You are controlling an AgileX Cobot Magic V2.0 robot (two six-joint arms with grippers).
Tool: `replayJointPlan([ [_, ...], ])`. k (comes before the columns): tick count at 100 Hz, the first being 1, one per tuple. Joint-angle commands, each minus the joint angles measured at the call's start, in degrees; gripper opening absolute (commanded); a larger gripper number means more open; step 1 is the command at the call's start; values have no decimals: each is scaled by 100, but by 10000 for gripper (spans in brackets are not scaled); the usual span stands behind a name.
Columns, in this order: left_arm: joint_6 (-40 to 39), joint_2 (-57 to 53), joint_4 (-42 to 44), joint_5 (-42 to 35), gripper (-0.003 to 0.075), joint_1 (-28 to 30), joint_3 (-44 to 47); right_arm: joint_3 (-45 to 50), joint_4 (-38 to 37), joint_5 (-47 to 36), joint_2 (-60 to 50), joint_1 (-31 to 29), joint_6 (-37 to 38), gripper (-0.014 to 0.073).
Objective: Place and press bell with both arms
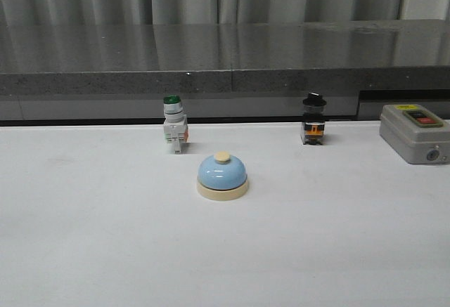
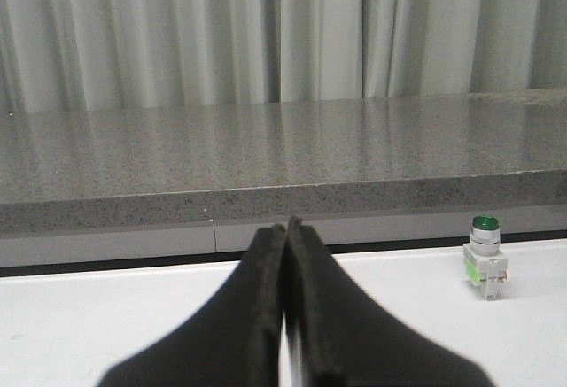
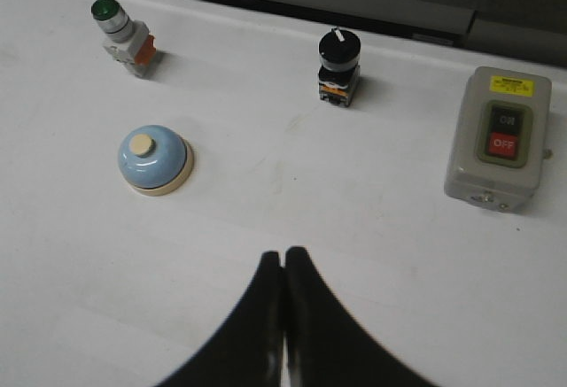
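I see the table (image 1: 84, 251) carrying the grey box (image 3: 497, 137) and two switches, all set back so the bell (image 3: 155, 158) sits alone. My right gripper (image 3: 283, 259) hovers above it, jaws pressed together, bell ahead and off to one side. My left gripper (image 2: 287, 232), jaws also closed, looks level over the table; no bell shows there.

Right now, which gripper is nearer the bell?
Probably right, not certain. The right gripper, shut, has the bell ahead, toward the robot's left. The left gripper, shut, sees only the green switch; the bell is outside its view.
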Motion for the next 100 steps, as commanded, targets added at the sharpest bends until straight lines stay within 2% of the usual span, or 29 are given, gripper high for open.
replayJointPlan([
  [1, -35, -170, -4, -433, -20, 9, 243, 197, -19, -423, -619, -35, -49, -60],
  [29, -35, -170, -4, -433, -20, 9, 243, 948, -65, -542, -2125, -35, -49, -60],
  [51, -35, -170, -4, -433, -20, 9, 243, 1097, -65, -362, -3040, -35, -49, -60],
  [100, -35, -170, -4, -433, -20, 9, 243, 1097, -65, -158, -3258, -35, -49, -60],
])
